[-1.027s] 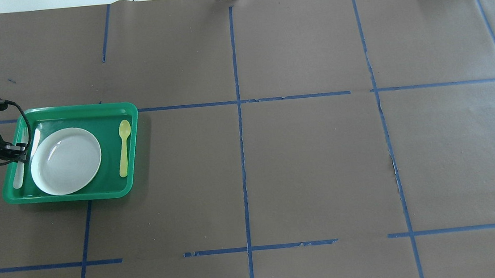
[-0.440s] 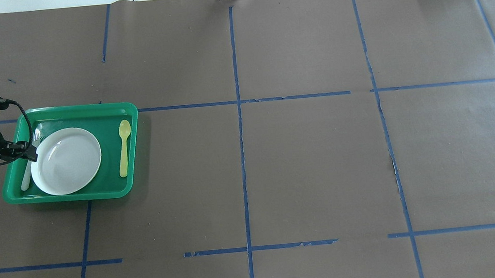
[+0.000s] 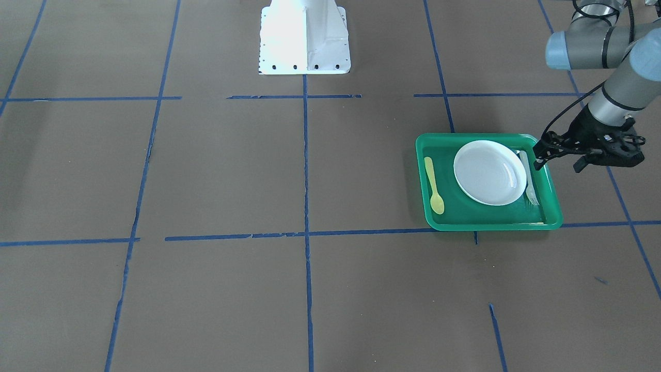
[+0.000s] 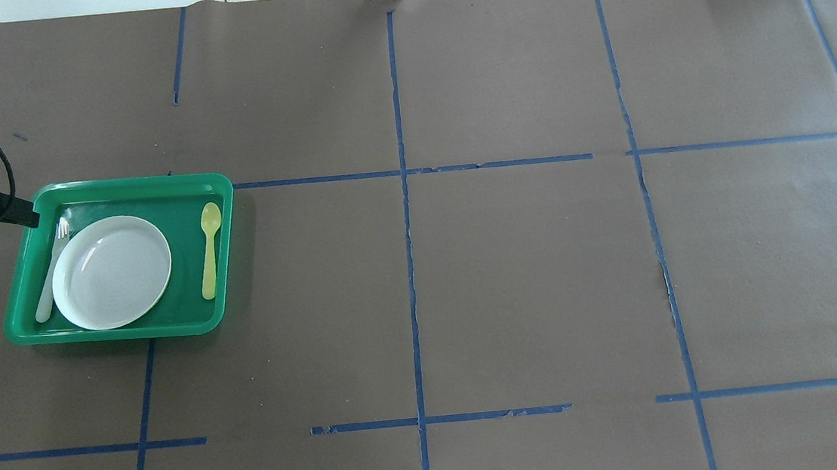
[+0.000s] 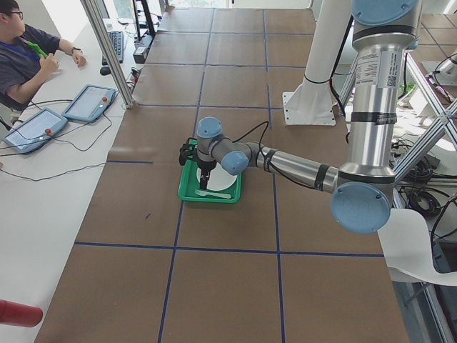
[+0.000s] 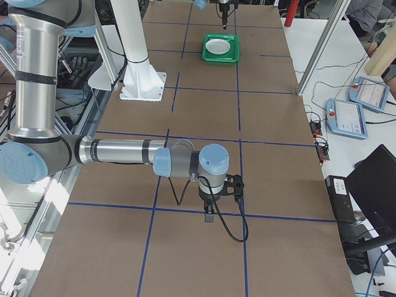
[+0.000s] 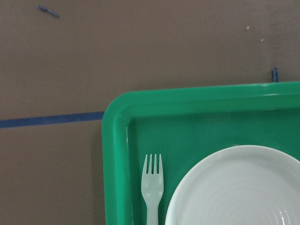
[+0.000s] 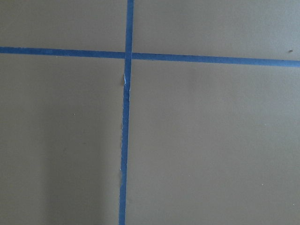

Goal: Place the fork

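Left claw [image 3: 557, 161] has let go and backed off past the green tray [image 4: 156, 184] rim, jaws spread, empty. Fork [image 4: 51, 276] now lies in tray just beside white plate [image 4: 112, 271]. Placement looks done.

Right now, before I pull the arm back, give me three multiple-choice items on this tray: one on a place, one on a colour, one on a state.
1. Where does the fork lie? A on the plate; B in the tray beside the plate; C outside the tray.
2. What colour is the spoon? A yellow; B red; C blue.
3. What does the left tool hold? A the fork; B the spoon; C nothing.
Answers: B, it lies between plate and tray wall. A, it is plainly yellow. C, its fingers stand apart, off the fork.
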Action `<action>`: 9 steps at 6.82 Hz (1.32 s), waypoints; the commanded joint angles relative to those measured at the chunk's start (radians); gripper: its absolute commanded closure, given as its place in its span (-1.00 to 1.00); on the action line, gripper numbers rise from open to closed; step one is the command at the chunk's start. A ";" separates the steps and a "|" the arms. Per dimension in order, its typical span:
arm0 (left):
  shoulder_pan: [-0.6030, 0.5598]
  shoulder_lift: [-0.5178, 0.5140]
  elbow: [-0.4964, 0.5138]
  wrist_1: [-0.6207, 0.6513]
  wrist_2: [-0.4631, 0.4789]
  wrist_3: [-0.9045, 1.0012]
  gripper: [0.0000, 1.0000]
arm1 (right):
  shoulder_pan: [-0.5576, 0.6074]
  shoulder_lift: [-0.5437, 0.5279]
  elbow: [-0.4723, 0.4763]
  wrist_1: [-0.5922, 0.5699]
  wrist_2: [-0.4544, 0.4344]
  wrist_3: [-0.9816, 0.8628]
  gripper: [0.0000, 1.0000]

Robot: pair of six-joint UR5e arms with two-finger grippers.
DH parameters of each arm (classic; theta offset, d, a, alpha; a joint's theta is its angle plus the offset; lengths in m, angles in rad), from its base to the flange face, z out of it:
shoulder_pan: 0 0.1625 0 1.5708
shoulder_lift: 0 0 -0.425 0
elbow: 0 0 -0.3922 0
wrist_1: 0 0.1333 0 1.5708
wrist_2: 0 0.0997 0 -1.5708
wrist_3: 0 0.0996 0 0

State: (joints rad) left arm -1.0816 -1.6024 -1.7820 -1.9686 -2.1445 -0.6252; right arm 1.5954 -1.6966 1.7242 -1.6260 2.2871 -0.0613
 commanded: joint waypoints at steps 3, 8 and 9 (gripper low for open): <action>-0.358 0.037 0.021 0.120 -0.194 0.627 -1.00 | 0.000 0.000 0.000 0.000 0.000 0.001 -1.00; -0.570 0.045 0.107 0.567 -0.198 0.874 -1.00 | 0.000 0.000 0.000 0.000 0.000 0.001 -1.00; -0.572 0.076 0.107 0.562 -0.201 0.874 -1.00 | 0.000 0.000 0.000 0.000 0.000 0.001 -1.00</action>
State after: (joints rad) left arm -1.6461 -1.5515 -1.6776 -1.4363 -2.3407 0.2416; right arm 1.5953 -1.6966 1.7242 -1.6260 2.2872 -0.0603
